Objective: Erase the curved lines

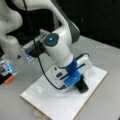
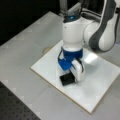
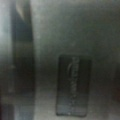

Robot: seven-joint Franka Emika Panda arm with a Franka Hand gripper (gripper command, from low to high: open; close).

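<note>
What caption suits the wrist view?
Wrist camera close above the white board, a dark rectangular eraser block below; no curve lines visible.

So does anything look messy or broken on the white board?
Nothing stands out. The white board lies flat on the table, unmarked where visible. The gripper presses the black eraser onto it. No curve lines show.

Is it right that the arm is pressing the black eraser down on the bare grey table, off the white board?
Not quite. In both front views the black eraser sits on the white board, not on the grey table. The gripper is directly over it. No pen stroke shows on the board.
</note>
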